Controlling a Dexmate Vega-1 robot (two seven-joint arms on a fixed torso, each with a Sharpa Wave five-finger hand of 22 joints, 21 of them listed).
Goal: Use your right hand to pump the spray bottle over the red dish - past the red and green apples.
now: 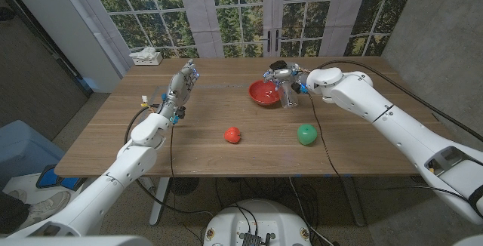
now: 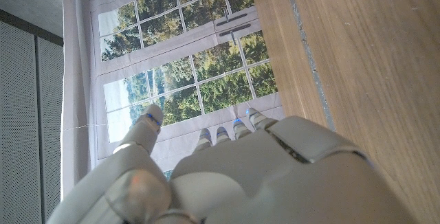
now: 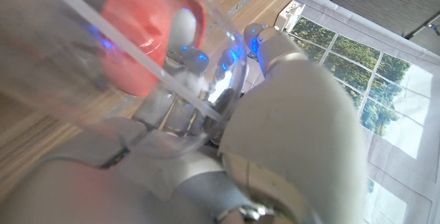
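A clear spray bottle (image 1: 290, 95) stands beside the red dish (image 1: 265, 93) at the table's far middle, on the dish's right side. My right hand (image 1: 284, 76) grips the bottle near its top, fingers wrapped around it. In the right wrist view the clear bottle (image 3: 137, 59) runs across close to the camera with the red dish (image 3: 148, 42) seen through it, and my right hand (image 3: 206, 114) curls around it. A red apple (image 1: 232, 134) and a green apple (image 1: 306, 133) lie nearer the front. My left hand (image 1: 181, 84) is raised at the left with straight fingers, holding nothing.
A white tissue box (image 1: 146, 56) sits at the table's far left corner. Windows run behind the table. Bare wood (image 1: 211, 103) lies between my two arms. In the left wrist view my left hand (image 2: 227, 176) points toward the window, beside the table edge (image 2: 302, 52).
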